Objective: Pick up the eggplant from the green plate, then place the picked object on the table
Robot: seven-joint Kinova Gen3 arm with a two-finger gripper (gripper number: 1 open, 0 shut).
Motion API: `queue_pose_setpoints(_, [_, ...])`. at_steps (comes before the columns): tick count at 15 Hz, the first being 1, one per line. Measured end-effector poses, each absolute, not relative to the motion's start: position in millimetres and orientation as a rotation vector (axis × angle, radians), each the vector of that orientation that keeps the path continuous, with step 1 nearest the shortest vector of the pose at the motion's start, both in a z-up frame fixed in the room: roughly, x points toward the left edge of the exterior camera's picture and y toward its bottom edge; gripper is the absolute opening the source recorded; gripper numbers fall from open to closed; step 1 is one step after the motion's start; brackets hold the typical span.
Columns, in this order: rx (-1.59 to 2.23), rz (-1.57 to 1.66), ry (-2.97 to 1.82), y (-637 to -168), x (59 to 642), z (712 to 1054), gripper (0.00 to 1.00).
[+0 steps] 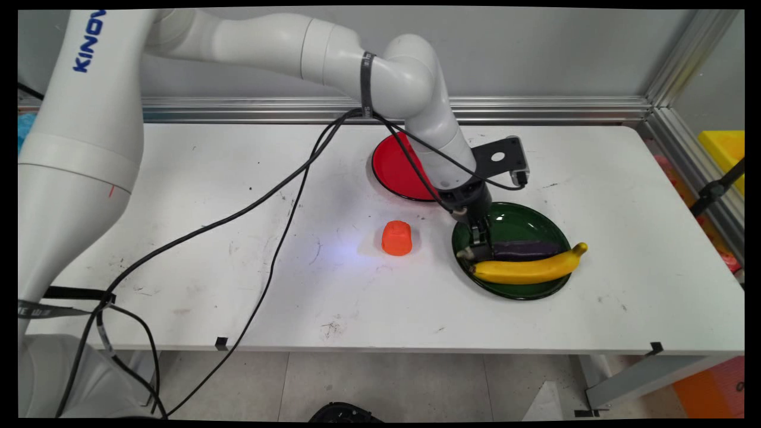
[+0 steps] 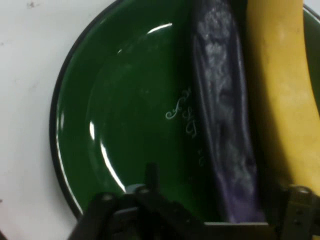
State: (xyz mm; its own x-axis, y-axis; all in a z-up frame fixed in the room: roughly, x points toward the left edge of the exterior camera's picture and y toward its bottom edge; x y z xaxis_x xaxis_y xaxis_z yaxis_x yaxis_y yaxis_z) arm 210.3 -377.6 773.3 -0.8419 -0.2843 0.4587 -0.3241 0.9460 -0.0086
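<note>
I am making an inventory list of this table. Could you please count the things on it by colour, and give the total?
Red: 1, the red plate
Green: 1, the green plate
Orange: 1, the orange object
Purple: 1, the eggplant
Yellow: 1, the banana
Total: 5

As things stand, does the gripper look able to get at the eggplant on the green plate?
Probably yes. The gripper is already down at the eggplant on the green plate, and nothing covers it. The banana lies tight along one side, leaving little room there.
</note>
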Motion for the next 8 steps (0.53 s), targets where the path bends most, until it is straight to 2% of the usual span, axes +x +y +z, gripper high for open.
queue_pose_setpoints(8, [0.414,0.098,-2.623,-378.7,203.4,773.2,0.00])
